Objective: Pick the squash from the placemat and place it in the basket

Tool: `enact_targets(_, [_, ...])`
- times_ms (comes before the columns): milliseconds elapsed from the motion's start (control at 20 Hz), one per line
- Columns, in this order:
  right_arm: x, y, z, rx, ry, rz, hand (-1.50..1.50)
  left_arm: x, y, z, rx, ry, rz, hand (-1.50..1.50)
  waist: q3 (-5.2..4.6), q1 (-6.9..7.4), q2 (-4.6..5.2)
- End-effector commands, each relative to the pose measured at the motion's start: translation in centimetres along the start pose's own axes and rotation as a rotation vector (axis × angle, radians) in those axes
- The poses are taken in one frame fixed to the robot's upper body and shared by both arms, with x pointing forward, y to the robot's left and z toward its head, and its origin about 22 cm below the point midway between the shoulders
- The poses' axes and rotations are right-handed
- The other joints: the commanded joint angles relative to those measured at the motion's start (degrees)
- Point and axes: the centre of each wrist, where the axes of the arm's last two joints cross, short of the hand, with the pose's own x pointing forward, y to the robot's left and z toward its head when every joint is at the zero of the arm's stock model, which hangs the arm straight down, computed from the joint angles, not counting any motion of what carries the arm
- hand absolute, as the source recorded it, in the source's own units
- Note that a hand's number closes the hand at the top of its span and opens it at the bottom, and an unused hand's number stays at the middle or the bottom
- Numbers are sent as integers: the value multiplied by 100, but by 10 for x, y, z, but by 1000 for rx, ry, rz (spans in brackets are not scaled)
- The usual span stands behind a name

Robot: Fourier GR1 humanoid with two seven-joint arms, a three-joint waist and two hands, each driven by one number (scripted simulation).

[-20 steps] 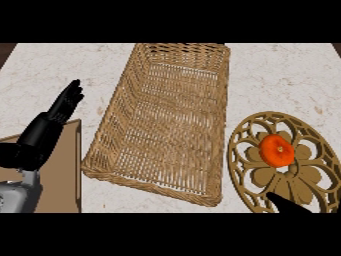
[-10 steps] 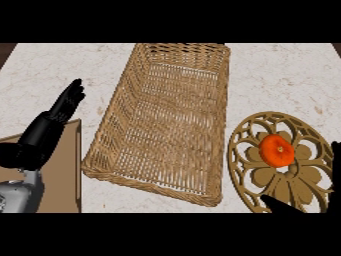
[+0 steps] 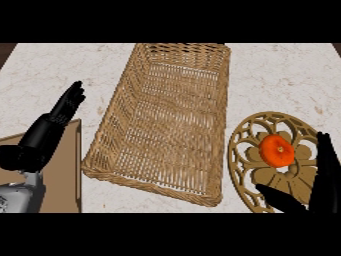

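Squash point(image 3: 277, 151) on placemat point(image 3: 256, 131), basket point(image 3: 165, 120) just left, right hand point(image 3: 328, 185) beside it, fingers straight, left hand point(image 3: 55, 122) likewise.

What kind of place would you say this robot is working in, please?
Probably a kitchen or dining counter: a pale marbled countertop carries a long wicker basket, and an orange squash sits on a round openwork placemat. Both hands, left and right, show open above it.

Right robot hand point(image 3: 328, 185) apparently hides placemat's point(image 3: 258, 135) edge.
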Motion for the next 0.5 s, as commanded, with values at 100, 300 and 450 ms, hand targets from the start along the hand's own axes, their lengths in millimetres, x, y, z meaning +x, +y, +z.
enact_targets(100, [-17, 7, -15, 26, 43, 23, -150, -6, 1, -1, -3, 10, -3, 0, 0, 0, 0])
enact_targets(300, [-2, 24, -26, 45, 57, 36, -150, 10, 2, 2, -8, -7, -7, 0, 0, 16, -2])
enact_targets(450, [0, 29, -28, 56, 73, 30, -150, 17, -21, -6, 11, 9, 7, 0, 1, 10, -1])
